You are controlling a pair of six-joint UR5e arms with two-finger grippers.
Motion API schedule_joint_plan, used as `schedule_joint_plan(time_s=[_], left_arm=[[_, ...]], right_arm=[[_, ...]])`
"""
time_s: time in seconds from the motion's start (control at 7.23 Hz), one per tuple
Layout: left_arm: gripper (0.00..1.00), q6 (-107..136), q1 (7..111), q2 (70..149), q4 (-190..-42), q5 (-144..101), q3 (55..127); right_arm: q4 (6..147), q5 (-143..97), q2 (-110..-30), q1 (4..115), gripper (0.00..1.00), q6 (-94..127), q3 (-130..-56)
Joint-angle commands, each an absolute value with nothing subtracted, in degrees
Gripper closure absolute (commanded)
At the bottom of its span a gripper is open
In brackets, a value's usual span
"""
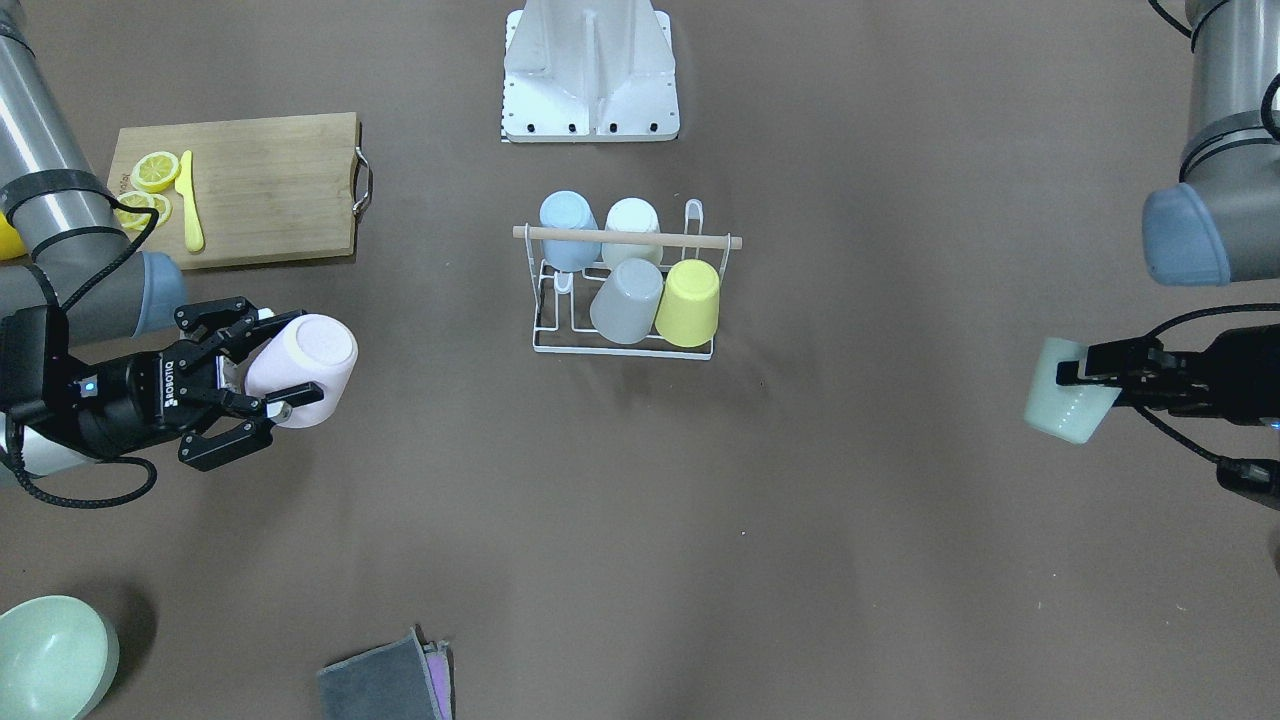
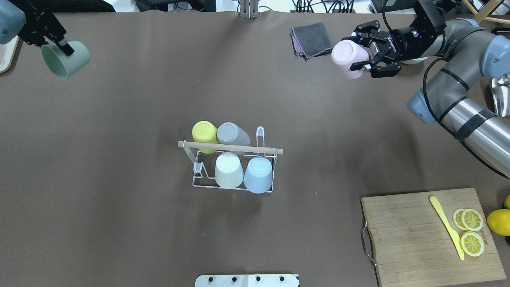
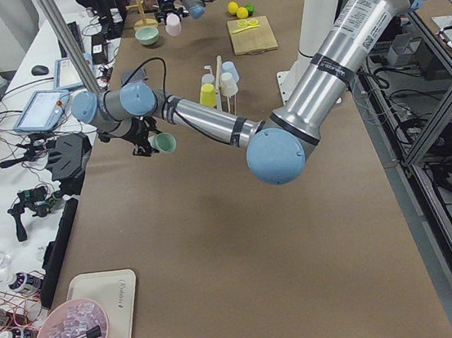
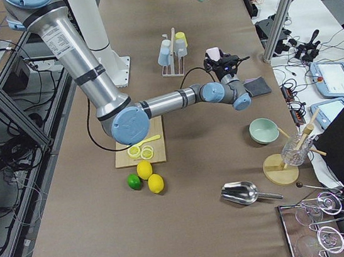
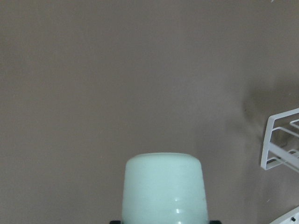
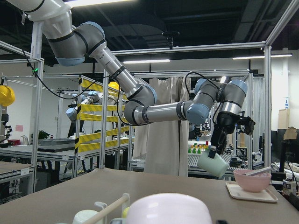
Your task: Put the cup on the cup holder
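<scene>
The white wire cup holder (image 2: pixel 190 157) with a wooden rod (image 1: pixel 627 237) stands mid-table and carries several upturned cups: yellow, grey, white and blue. My right gripper (image 2: pixel 354 54) is shut on a pink cup (image 2: pixel 343 54), held upside down above the table far to the holder's right; it also shows in the front view (image 1: pixel 310 365). My left gripper (image 2: pixel 63 50) is shut on the rim of a pale green cup (image 2: pixel 67 63), held in the air far to the holder's left. The left wrist view shows that cup (image 5: pixel 163 186) and a corner of the holder (image 5: pixel 280 144).
A wooden cutting board (image 2: pixel 410 235) with lemon slices and a yellow knife lies near the robot's right side, a whole lemon (image 2: pixel 498 221) beside it. A grey cloth (image 2: pixel 312 38) and a green bowl (image 1: pixel 50 655) lie at the far edge. The white base plate (image 1: pixel 590 80) is in front of the holder.
</scene>
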State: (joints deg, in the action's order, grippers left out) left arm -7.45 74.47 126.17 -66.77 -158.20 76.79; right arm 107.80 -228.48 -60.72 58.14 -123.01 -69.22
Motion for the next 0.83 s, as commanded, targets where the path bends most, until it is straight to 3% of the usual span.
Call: schedule_joint_plan(time_s=[0.0,0.69], left_arm=[[1.0,8.45,75.49,123.08,-93.2,-159.26,76.82],[1.0,39.34,75.15,114.9,-140.8,-149.88,79.89]], right_arm=[[106.0,-231.48,-60.56,55.21,0.73,-126.98,-69.52],[105.38,-237.82,-58.37,46.24,0.73,-133.66,-69.43]])
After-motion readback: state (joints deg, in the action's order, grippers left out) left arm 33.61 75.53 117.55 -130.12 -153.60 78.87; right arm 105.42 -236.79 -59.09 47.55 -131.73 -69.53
